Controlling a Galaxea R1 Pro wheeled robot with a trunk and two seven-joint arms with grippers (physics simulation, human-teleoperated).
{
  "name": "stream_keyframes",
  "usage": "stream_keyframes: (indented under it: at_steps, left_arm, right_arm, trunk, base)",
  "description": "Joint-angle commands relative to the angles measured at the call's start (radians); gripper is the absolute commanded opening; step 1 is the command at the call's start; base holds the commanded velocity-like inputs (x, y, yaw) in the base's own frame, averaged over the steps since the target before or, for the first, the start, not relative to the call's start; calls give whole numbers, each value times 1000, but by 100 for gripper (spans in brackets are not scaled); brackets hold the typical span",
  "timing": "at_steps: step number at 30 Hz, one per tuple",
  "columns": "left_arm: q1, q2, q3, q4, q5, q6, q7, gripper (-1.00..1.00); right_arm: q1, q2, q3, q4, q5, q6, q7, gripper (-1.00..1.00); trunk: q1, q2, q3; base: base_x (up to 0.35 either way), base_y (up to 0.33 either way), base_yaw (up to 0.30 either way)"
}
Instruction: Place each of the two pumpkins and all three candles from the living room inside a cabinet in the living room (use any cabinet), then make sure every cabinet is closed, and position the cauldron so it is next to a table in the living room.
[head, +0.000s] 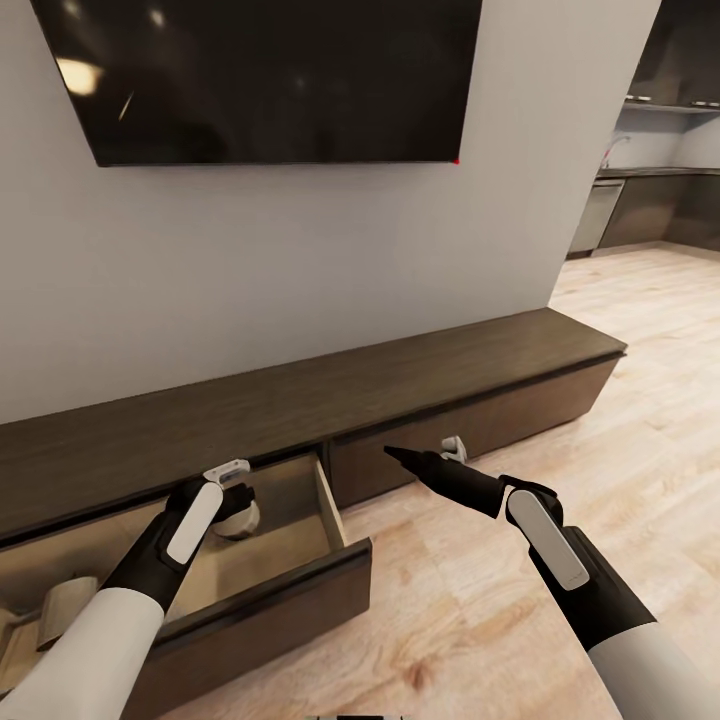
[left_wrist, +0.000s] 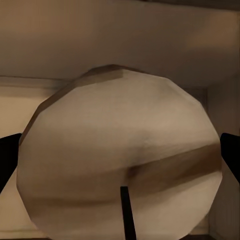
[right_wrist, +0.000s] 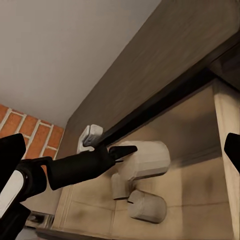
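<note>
While clamped: left end effector (head: 243, 505) on candle (left_wrist: 120, 155)

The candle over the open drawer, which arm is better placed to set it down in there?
Left. The left gripper hangs over the open drawer with the candle between its fingers; two more candles lie inside. The right gripper points left toward the open drawer, holding nothing.

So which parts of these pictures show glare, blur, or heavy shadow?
Head view: soft bright reflections sit on the dark TV screen, upper left; the drawer interior is shaded. Left wrist view: the candle is very close and looks soft, with faceted edges. Right wrist view: sharper, with a dark shadow line under the cabinet top.
</note>
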Motion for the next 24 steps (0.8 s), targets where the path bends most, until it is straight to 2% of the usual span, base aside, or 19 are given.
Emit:
stream_keyframes:
  at_steps: [1,6,16,24]
  left_arm:
    - [-1,1,-4,-1,11,0,10,-100]
    - [-1,1,-4,-1,11,0,10,-100]
    - [-1,1,-4,-1,12,0,10,-100]
    - [-1,1,-4,-1,12,0,10,-100]
  right_arm:
    - [-1,-1,1,0,-1,2,2,100]
    - [-1,-1,1,0,-2,2,2,100]
    - [-1,-1,1,1,-2,2,2,100]
    - [-1,-1,1,0,-3,1,5,100]
  trunk:
    - [0,0,-1]
    - [0,0,-1]
    - [0,0,-1]
    - [4,-2,-32]
  base:
    - [148,0,0]
    - [152,0,0]
    - [9,0,0]
    - [0,0,0]
